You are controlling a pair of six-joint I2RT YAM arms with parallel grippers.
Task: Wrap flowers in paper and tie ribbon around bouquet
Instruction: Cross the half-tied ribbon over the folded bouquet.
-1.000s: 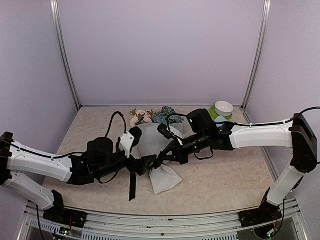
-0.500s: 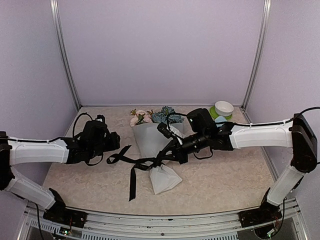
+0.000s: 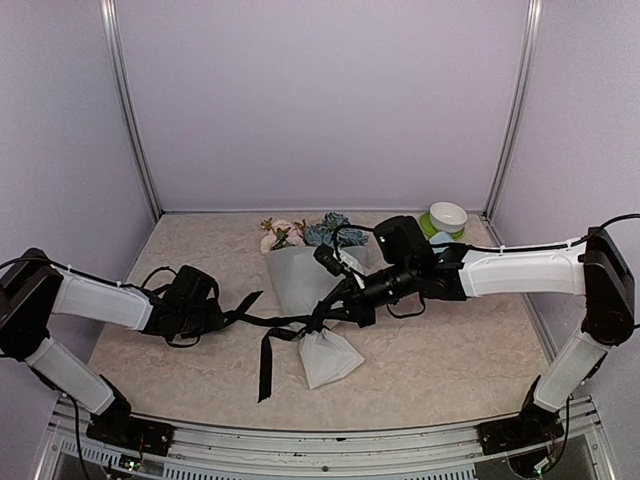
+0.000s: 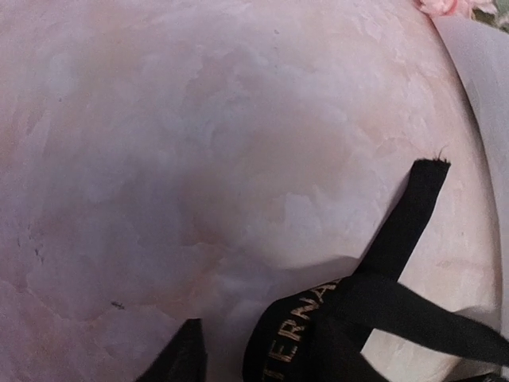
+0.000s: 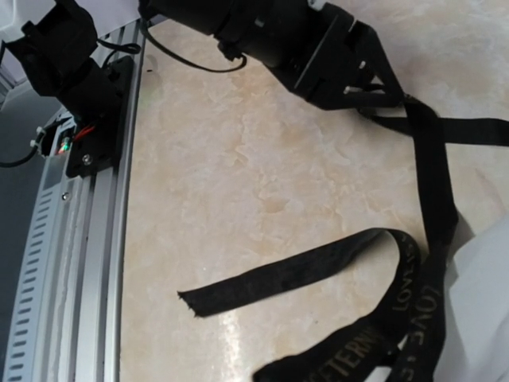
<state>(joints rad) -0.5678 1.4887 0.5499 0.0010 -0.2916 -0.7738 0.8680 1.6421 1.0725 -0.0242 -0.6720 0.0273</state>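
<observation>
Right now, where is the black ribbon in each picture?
Top view: the ribbon lies lower middle, stretching left from the paper.
Left wrist: bottom right, lettered loop and cut end.
Right wrist: right side and bottom, long tail pointing left.
Shared landmark: the white paper, at both wrist views' right edge.

White arm links (image 3: 520, 270), black joints (image 3: 605, 285), black cables (image 3: 620, 219)

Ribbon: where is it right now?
Top view, centre: the ribbon crosses the bouquet's narrow neck, one end by the left hand, another tail trailing down-frame.
</observation>
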